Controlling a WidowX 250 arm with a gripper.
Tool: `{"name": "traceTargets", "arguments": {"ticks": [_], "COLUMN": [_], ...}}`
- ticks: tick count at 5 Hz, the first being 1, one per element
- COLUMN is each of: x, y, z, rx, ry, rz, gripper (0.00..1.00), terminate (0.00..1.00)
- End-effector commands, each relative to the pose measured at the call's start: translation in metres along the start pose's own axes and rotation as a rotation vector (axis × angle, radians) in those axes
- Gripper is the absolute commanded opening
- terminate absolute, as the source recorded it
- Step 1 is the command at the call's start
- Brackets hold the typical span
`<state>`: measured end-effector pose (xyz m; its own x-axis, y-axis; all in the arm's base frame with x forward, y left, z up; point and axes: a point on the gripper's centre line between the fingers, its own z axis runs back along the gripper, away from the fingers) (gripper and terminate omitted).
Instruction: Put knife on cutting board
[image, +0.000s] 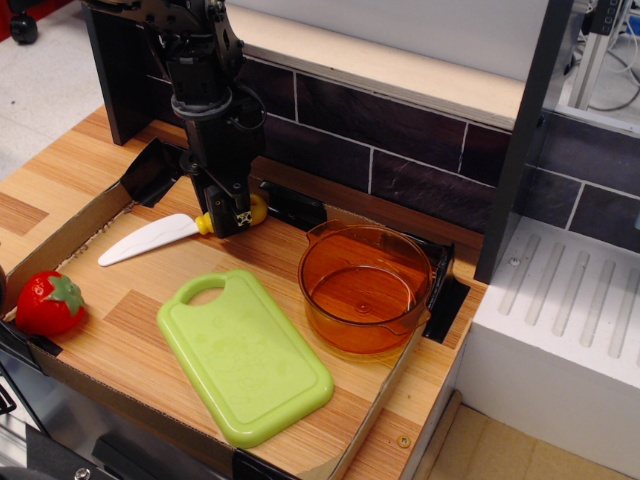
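The claw (232, 217) sits low over the yellow handle of the knife (150, 239), covering most of it; whether its tips are pressed onto the handle or only straddle it cannot be told from this view. The knife lies flat on the wooden surface (120, 330), white blade pointing left, well apart from the cutting board (245, 357), which lies nearer the camera beside an orange bowl (365, 288). By appearances the grasp is just under way; lifting, carrying and placing all remain.
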<state>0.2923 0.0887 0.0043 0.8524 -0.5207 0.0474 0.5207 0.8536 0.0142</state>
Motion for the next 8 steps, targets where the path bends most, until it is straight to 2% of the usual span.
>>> {"name": "traceTargets", "arguments": {"ticks": [1,2,4,5,7,8], "x": [0.008,0.003,-0.001,0.003,-0.004,-0.010], "y": [0.007,0.007,0.000,-0.004,-0.029,-0.045], "z": [0.016,0.038,0.069,0.076,0.088,0.085], "rx": [0.027,0.037,0.066,0.129,0.105,0.132], "ry": [-0.044,-0.089,-0.123,-0.142,-0.161,-0.210], "rz": [0.014,0.024,0.082,0.247,0.756,0.934], "gripper": [0.00,0.00,0.00,0.00,0.00,0.00], "terminate": [0.00,0.00,0.00,0.00,0.00,0.00]}}
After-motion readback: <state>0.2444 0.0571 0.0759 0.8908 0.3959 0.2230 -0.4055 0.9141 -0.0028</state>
